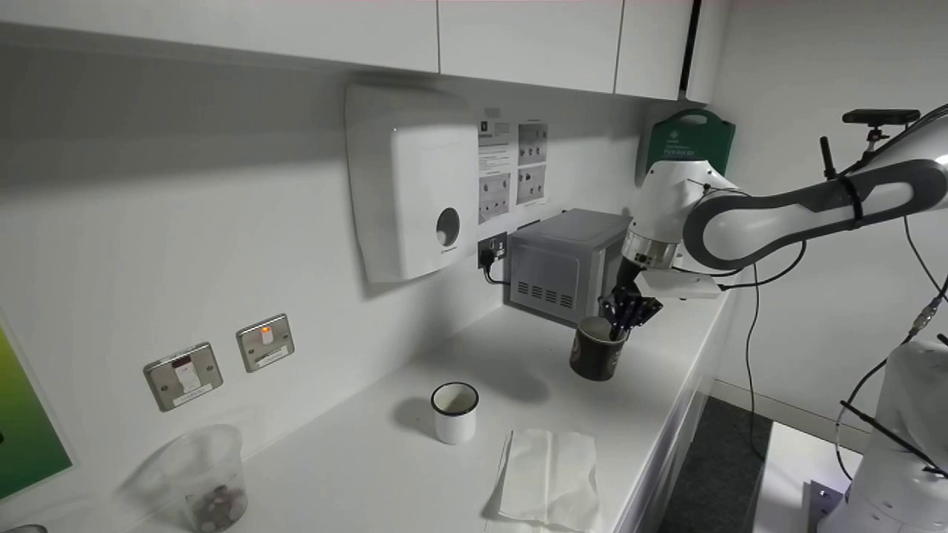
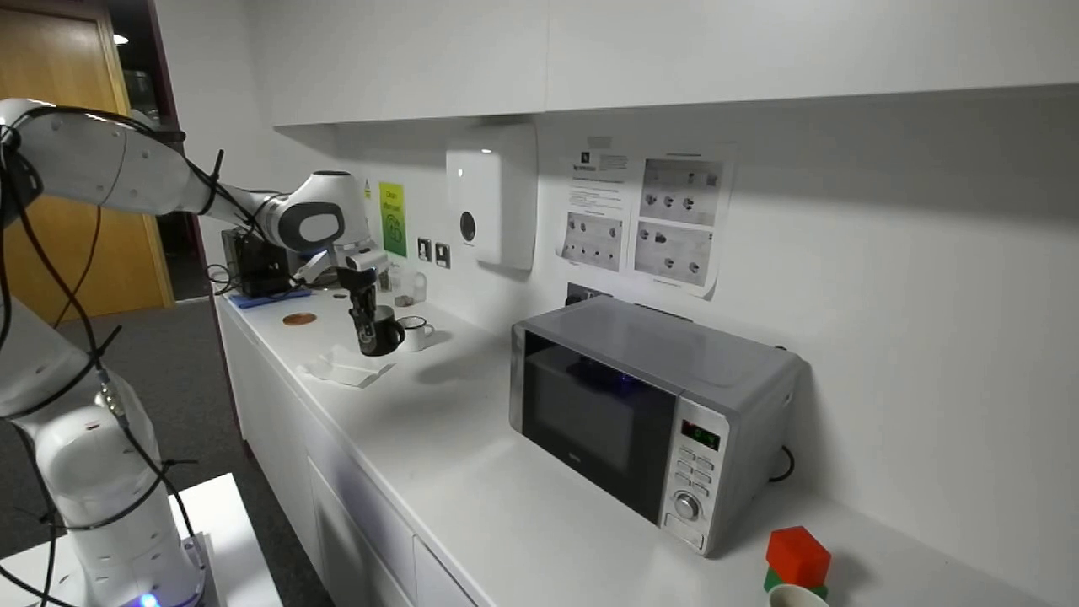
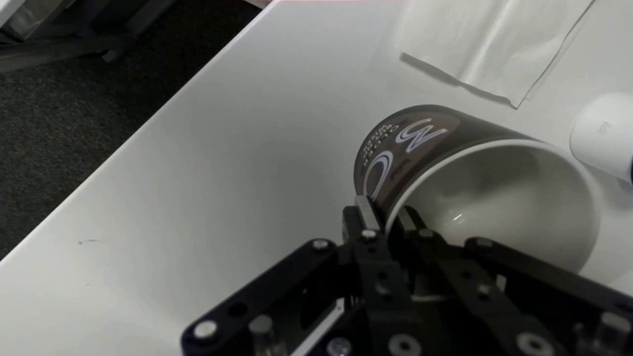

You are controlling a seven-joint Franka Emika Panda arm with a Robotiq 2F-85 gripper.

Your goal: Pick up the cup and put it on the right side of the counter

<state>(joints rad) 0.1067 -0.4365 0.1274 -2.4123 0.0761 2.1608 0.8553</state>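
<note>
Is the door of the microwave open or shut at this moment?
Shut: in an exterior view, the microwave door sits flush with the control panel.

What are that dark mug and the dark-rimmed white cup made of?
The dark mug looks like glossy glazed ceramic: its pale inside catches a glint. The white cup may be smooth enamelled metal, judging by its dark rim, but ceramic is possible.

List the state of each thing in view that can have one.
Dark mug: held above the counter, gripped at the rim.
End effector: shut on the mug's wall.
White cup: upright on the counter.
Paper sheet: creased, lying on the counter.
Microwave: shut, display lit.
Plug: seated in its socket.
Wall switch nearer the microwave: orange light on.
Clear container: standing upright.
</note>
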